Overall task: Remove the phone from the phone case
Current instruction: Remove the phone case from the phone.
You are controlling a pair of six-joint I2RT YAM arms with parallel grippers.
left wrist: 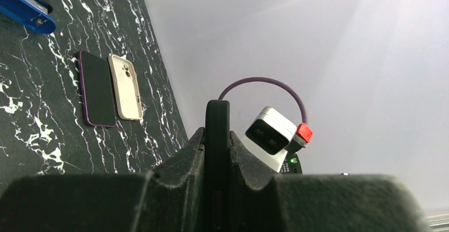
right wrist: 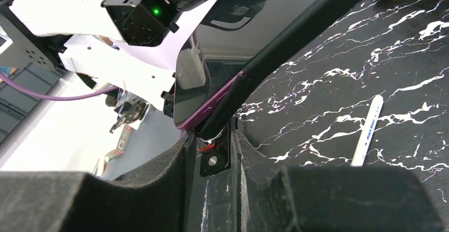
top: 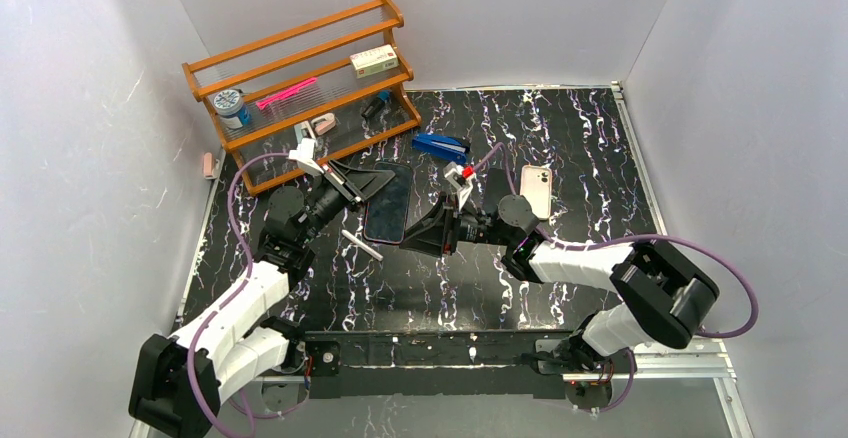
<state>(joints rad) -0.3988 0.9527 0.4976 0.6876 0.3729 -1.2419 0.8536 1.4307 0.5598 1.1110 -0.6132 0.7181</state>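
**While My Left Pincer Clamps, the Cased Phone Hangs Off the Table**

As I hold it with my left arm, the flat purple-rimmed phone with dark glass (top: 388, 203) hangs above the black, white-veined marble-look table (top: 580, 138). It sits left of centre, in front of the orange wooden rack (top: 290, 33).

My left pincer (top: 352, 186) is pressed together on the phone's left edge, toward its far end. Through that wrist's camera, a thin black rim stands edge-on, squeezed between both pads (left wrist: 185, 160).

My right pincer (top: 412, 238) is part open at the near right end. From the right wrist, its fingers (right wrist: 159, 179) are part open at the rim of the thick black rubbery phone case (right wrist: 296, 36), which runs diagonally up and away. Just above those fingers the phone's purple edge stands apart from the black rim, with the glass facing left. I cannot tell how much of the phone sits inside the case.

A slim white pen (top: 361, 245) lies on the table just below the phone, and a blue metal stapler (top: 441, 146) lies beyond it. To the right, a beige phone case with a camera cut-out (top: 537, 190) lies flat. The left wrist view also shows a second dark, purple-edged handset (left wrist: 97, 89) lying flat just beside it.
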